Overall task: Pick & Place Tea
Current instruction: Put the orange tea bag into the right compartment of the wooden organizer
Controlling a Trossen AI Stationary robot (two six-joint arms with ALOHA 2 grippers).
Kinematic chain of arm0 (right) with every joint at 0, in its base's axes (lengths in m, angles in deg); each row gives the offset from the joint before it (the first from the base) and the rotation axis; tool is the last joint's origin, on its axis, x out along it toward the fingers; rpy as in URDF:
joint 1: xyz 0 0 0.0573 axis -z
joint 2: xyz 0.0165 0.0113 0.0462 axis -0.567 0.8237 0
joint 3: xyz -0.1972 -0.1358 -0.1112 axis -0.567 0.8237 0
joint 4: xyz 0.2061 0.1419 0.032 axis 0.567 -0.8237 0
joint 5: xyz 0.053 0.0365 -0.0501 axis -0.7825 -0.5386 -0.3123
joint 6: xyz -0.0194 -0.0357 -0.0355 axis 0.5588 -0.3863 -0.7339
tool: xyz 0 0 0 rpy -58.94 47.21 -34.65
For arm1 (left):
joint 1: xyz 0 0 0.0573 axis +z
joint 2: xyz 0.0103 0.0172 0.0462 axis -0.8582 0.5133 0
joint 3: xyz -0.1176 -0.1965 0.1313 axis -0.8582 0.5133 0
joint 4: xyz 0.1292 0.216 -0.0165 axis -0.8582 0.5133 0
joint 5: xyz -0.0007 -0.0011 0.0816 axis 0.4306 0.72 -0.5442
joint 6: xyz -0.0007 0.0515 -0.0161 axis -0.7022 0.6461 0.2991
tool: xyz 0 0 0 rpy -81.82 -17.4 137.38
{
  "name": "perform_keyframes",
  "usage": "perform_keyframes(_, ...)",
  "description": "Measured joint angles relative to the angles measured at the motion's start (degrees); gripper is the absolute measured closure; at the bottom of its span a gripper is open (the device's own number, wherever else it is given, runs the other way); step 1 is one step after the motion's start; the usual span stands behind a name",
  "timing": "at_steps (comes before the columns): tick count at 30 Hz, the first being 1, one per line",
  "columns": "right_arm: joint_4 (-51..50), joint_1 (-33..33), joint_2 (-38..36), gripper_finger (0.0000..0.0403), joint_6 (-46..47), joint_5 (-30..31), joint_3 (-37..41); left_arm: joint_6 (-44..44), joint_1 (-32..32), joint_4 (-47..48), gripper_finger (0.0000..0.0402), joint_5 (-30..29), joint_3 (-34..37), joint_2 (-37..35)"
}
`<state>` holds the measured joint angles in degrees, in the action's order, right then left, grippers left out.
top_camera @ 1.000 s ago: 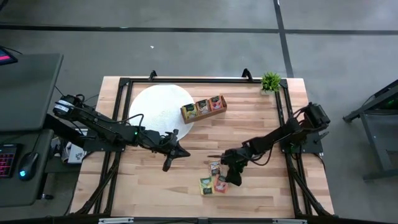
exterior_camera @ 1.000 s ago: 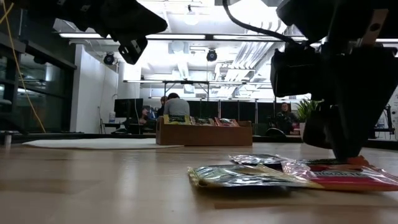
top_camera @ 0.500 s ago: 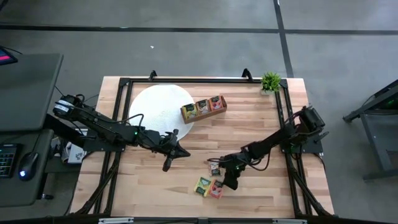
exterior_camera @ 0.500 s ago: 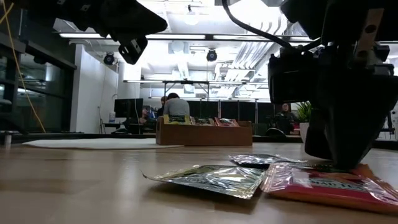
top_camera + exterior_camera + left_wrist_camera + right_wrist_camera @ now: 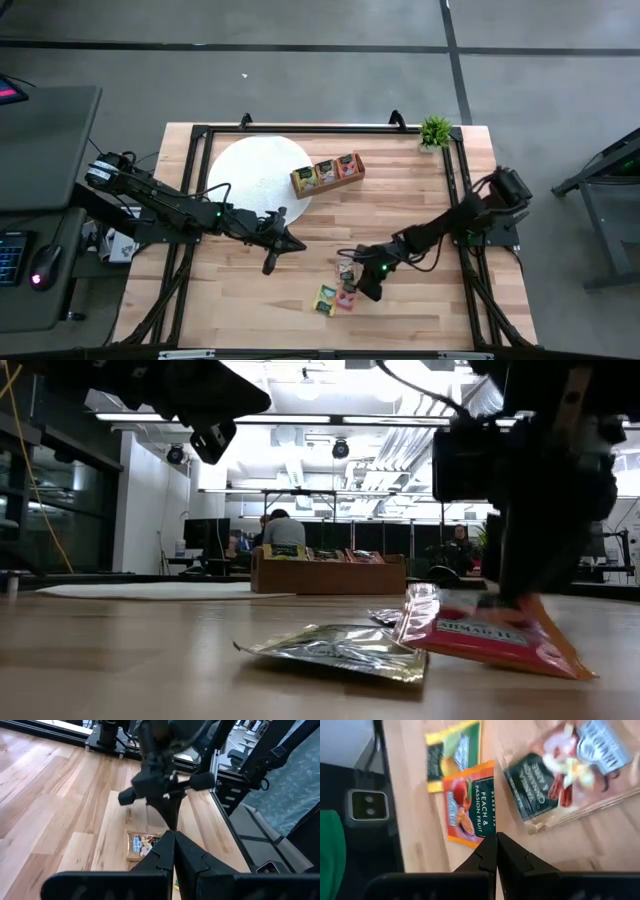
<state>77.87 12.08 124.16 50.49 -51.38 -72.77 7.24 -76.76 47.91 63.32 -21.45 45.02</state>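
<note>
Your right pincer (image 5: 366,287) is shut on the near edge of the pink-red packet (image 5: 480,632). In the low view that packet tilts up off the surface (image 5: 400,215), lifted at the pinched end, its far corner low. The green packet (image 5: 326,299) lies flat just beside it at about 8 o'clock, and a third, pale packet (image 5: 346,270) sits just at 11 o'clock from the pincer. The wooden tray (image 5: 327,174), already carrying packets in its three compartments, lies well away at about 11 o'clock, so the carry runs up and slightly left across the surface. Your left pincer (image 5: 268,262) is shut and empty, hovering at 10 o'clock from the right one, nearer the tray but holding nothing.
</note>
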Motion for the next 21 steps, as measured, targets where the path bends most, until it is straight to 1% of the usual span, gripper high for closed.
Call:
perform_keyframes(5, -3.81, -0.01, -4.4, 0.0402, -1.38, 2.79, -0.03, -0.08, 0.0, 0.12, 0.0401, -1.36, 0.0, 0.0)
perform_keyframes(14, -13.7, 2.09, -15.59, 0.0403, -5.6, 7.89, -0.16, -0.68, 0.0, 0.12, 0.0401, -1.87, 0.0, 0.02)
perform_keyframes(15, -14.7, 2.58, -16.4, 0.0403, -5.62, 8.12, -0.16, -0.68, 0.0, 0.04, 0.0401, -1.87, 0.0, 0.02)
perform_keyframes(17, -14.91, 3.6, -17.0, 0.0403, -6.05, 6.66, -0.16, -0.96, 0.0, -0.12, 0.0401, -2.08, 0.0, 0.02)
perform_keyframes(21, -15.13, 4.1, -16.42, 0.0403, -7.15, 5.22, -0.16, -4.4, 0.0, -0.25, 0.0401, -3.05, 0.0, 0.04)
